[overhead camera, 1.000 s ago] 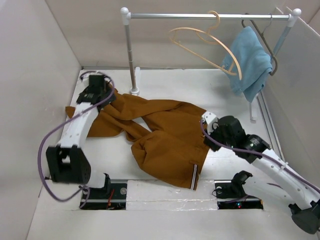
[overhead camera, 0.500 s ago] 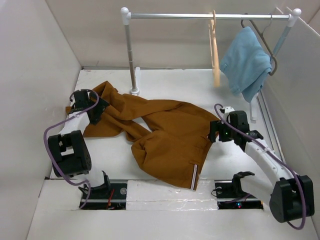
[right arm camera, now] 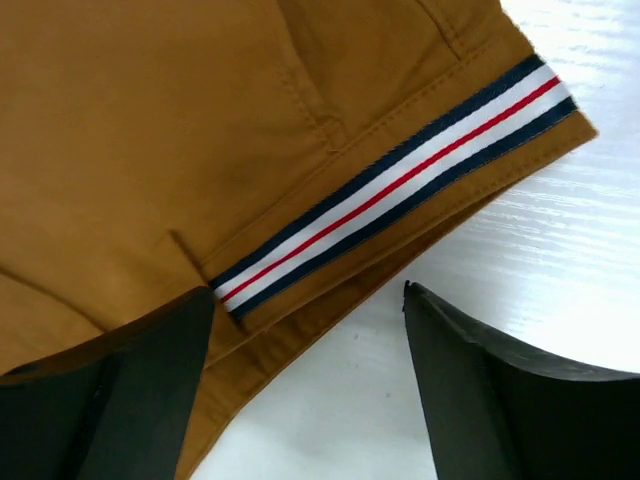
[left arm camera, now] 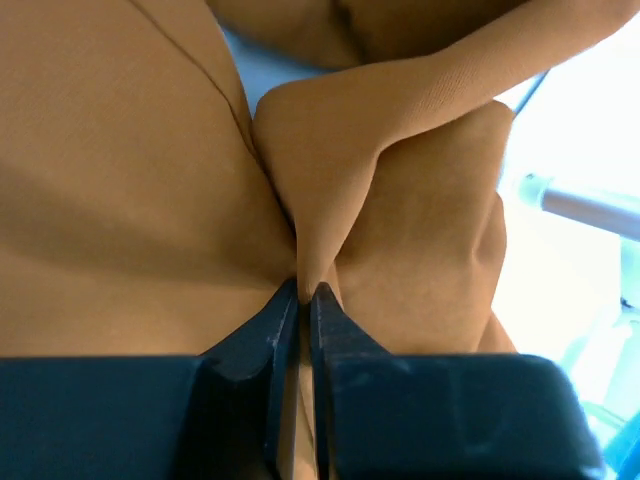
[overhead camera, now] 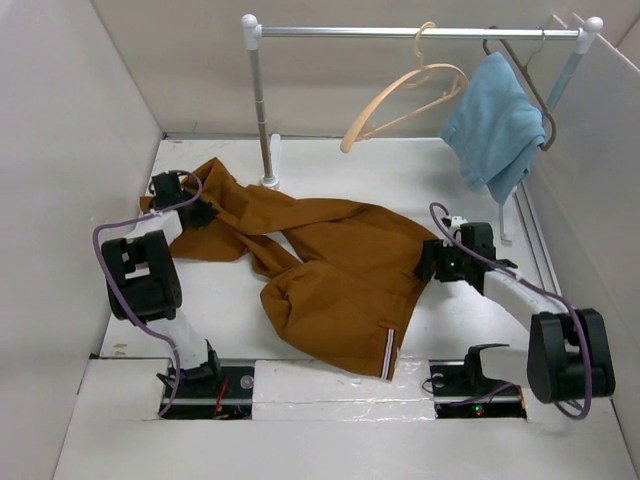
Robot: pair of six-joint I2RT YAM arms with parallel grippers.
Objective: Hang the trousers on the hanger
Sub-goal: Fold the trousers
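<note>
"Two hands to check. What is the left hand point(left arm camera: 303, 292) doing?"
"It is pinched tight on a fold of the trousers point(overhead camera: 330, 270)."
"And the right hand point(right arm camera: 308, 292)?"
"Its fingers are spread wide apart. The stripy edge point(right arm camera: 400, 190) of the trousers shows between them."
"Where do the trousers lie?"
"Spread out on the white counter point(overhead camera: 400, 170), between the two arms."
"And the hanger point(overhead camera: 400, 95)?"
"Up on the rail point(overhead camera: 350, 32), tilted, beside the blue cloth point(overhead camera: 495, 120)."
</note>
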